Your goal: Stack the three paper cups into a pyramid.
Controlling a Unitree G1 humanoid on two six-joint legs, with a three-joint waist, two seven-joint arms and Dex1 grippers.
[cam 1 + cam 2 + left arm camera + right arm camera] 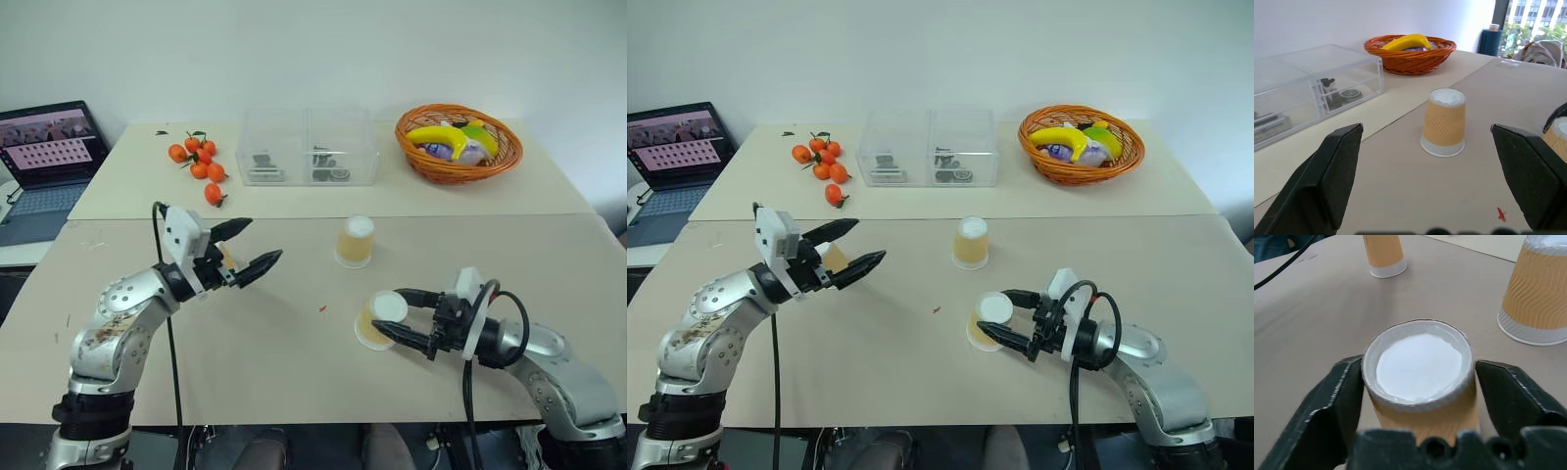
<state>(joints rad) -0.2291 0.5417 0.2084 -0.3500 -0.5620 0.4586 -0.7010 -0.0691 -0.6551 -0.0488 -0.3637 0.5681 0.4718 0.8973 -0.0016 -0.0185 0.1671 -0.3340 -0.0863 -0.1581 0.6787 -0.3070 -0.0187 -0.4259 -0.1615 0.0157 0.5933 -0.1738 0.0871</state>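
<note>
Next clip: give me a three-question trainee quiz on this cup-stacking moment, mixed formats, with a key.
1. True or false: the right gripper has its fingers around an upside-down paper cup.
2. What does the left gripper hold? A) a cup B) nothing C) a tangerine
3. Fill in: the orange basket holds a yellow ____.

Key: 1 true. 2 B; its fingers stand apart with nothing between them. 3 banana.
</note>
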